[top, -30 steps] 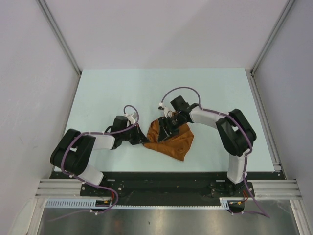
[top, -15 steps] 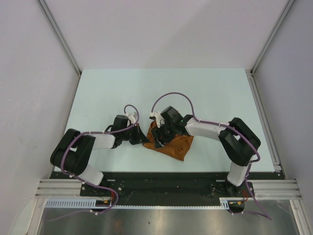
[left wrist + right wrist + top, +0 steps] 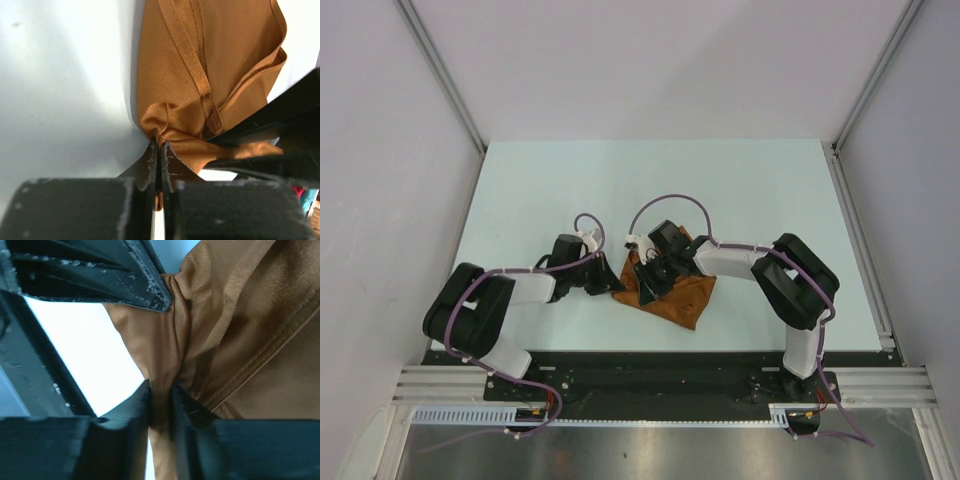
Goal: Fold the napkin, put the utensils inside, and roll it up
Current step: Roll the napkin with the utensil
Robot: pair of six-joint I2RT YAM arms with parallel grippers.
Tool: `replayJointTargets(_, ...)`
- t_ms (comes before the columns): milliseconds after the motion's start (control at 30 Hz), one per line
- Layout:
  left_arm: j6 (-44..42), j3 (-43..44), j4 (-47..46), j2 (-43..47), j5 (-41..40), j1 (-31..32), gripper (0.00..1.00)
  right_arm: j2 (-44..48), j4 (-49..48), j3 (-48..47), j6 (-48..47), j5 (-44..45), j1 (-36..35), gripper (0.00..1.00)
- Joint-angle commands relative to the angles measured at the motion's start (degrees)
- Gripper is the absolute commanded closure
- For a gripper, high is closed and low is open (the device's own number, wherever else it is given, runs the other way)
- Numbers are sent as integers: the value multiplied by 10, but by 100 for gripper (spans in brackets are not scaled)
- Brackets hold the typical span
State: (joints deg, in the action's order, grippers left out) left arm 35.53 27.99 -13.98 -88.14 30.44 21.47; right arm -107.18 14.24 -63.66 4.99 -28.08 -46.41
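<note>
My right claw has closed since a second ago. Its black fingers now pinch a bunched fold of the rust-orange soft cloth napkin, and it has slid left across the cloth to sit just beside my left claw. The left claw has not moved and stays clenched on a gathered corner of the napkin.

From above, the right claw and left claw meet at the napkin's left end. The napkin keeps about the same shape and width as before, its stitched hems running in ridges away from both grips. It lies on the pale surface close to the near edge, about midway between the side edges.
</note>
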Motion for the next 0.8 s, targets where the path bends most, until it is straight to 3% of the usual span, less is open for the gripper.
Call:
replayJointTargets(0,-9,23,-2,11,9,3,86,-29,-11,12,26,-76,25,81)
replayJointTargets(33,-9,25,0,16,1,1,69,-32,-17,15,31,-93,39,82)
replayJointTargets(100,-9,28,1,41,-8,-2,51,-44,-29,20,48,-144,54,88)
replayJointTargets(167,-11,29,3,61,-26,-6,34,-52,-35,20,61,-175,71,90)
replayJointTargets(233,-21,26,9,92,-42,-7,26,-66,-46,17,72,-216,85,93)
replayJointTargets(500,-56,-24,0,142,-57,-3,25,-126,-54,-4,130,-342,124,96)
replayJointTargets(767,-63,-86,-76,170,-20,11,26,-189,-50,-18,193,-374,153,97)
